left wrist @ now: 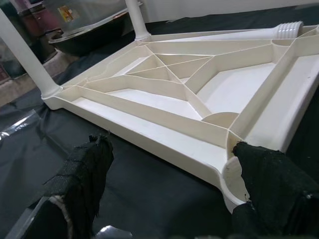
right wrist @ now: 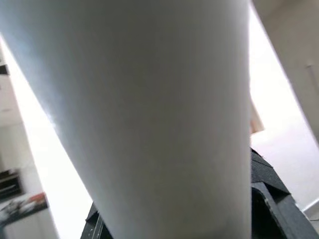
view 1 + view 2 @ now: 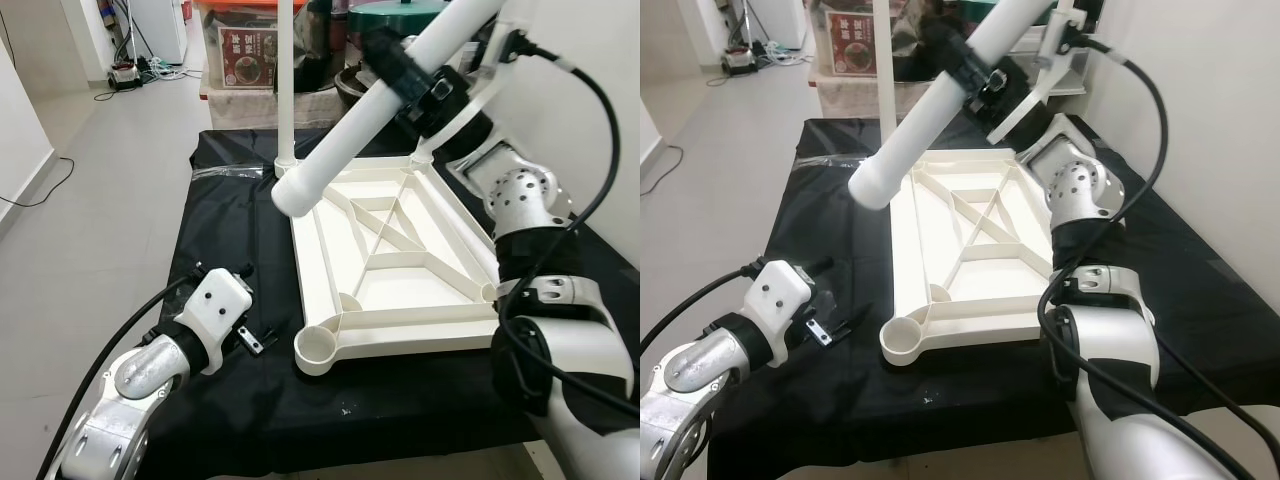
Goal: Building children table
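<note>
The white table top (image 3: 400, 300) lies upside down on a black-covered table, ribs facing up. One white leg (image 3: 285, 80) stands upright in its far-left corner. A second upright leg (image 1: 135, 15) rises at another far corner. My right gripper (image 3: 402, 72) is shut on a third white leg (image 3: 345, 145), held slanting in the air, its lower end hanging over the far-left part of the top. My left gripper (image 1: 174, 199) hovers low beside the near-left corner socket (image 3: 318, 346), open, with nothing between its fingers (image 1: 79, 184).
Black cloth (image 3: 230, 230) covers the work surface, with bare tile floor (image 3: 100, 180) to its left. Boxes and a dark bowl (image 3: 355, 85) crowd the back. A ribbed white leg end (image 1: 289, 29) lies on the top's right side. A wall is close on the right.
</note>
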Robot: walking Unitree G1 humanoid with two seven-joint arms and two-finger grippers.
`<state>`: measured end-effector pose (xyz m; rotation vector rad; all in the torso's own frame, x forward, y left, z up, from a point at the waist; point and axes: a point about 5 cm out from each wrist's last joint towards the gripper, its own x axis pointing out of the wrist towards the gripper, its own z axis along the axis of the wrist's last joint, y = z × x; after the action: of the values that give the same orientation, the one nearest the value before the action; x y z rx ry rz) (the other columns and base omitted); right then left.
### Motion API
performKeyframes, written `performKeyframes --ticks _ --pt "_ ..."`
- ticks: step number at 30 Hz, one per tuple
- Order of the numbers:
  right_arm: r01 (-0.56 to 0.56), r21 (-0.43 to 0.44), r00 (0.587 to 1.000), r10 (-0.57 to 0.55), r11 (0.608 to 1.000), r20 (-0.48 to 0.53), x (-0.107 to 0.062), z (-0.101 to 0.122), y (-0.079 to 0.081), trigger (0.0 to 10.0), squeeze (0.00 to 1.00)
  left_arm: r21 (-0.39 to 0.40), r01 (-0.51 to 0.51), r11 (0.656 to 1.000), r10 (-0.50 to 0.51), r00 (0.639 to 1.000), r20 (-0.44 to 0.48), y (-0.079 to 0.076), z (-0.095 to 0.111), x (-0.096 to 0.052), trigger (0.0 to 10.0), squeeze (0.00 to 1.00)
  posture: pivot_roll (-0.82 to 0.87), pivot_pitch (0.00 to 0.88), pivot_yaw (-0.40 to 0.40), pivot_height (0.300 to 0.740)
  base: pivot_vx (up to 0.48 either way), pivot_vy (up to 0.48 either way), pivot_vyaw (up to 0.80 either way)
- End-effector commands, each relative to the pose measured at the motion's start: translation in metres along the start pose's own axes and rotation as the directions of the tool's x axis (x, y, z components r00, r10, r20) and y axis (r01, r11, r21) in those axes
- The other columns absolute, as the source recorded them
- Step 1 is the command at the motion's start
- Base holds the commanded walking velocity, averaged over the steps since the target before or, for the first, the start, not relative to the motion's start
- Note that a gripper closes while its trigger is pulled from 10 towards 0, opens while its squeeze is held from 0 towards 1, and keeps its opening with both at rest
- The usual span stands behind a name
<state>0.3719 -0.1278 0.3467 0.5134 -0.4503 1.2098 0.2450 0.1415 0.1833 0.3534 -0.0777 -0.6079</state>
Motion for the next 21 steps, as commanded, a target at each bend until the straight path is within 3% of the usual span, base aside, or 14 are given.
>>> performKeyframes --ticks 1,8,16,19,20,21 --pt "-0.038 -0.006 0.999 0.038 0.999 -0.011 0.001 0.0 0.003 0.0 0.0 -0.014 0.027 1.0 -0.027 1.0 -0.005 -0.004 -0.001 -0.001 10.0 0.0 0.05 0.0 -0.079 0.74 0.0 0.0 0.0" --pt "-0.062 -0.016 0.997 0.062 0.998 -0.049 -0.003 0.001 0.002 0.0 0.0 -0.036 0.041 0.999 -0.041 0.999 -0.006 -0.003 -0.001 -0.006 10.0 0.0 0.05 0.0 -0.072 0.74 0.0 0.0 0.0" --pt "-0.091 -0.025 0.992 0.088 0.996 -0.094 -0.01 0.0 0.002 0.0 0.0 -0.062 -0.045 0.997 0.044 0.999 -0.018 0.009 -0.005 -0.014 10.0 0.0 0.05 0.0 -0.075 0.74 0.0 0.0 0.0" --pt "-0.116 -0.061 0.982 0.105 0.991 -0.156 -0.014 -0.009 0.004 0.0 0.0 -0.063 -0.099 0.993 0.097 0.995 -0.036 0.015 -0.009 -0.015 10.0 0.0 0.05 0.0 -0.064 0.74 0.0 0.0 0.0" --pt "-0.166 -0.12 0.954 0.128 0.979 -0.27 -0.02 -0.023 0.008 0.0 0.0 -0.084 -0.143 0.986 0.139 0.989 -0.053 0.021 -0.013 -0.02 10.0 0.0 0.04 0.0 -0.059 0.74 0.0 0.0 0.0" --pt "-0.166 -0.12 0.954 0.128 0.979 -0.27 -0.02 -0.023 0.008 0.0 0.0 -0.084 -0.143 0.986 0.139 0.989 -0.053 0.021 -0.013 -0.02 10.0 0.0 0.04 0.0 -0.059 0.74 0.0 0.0 0.0"
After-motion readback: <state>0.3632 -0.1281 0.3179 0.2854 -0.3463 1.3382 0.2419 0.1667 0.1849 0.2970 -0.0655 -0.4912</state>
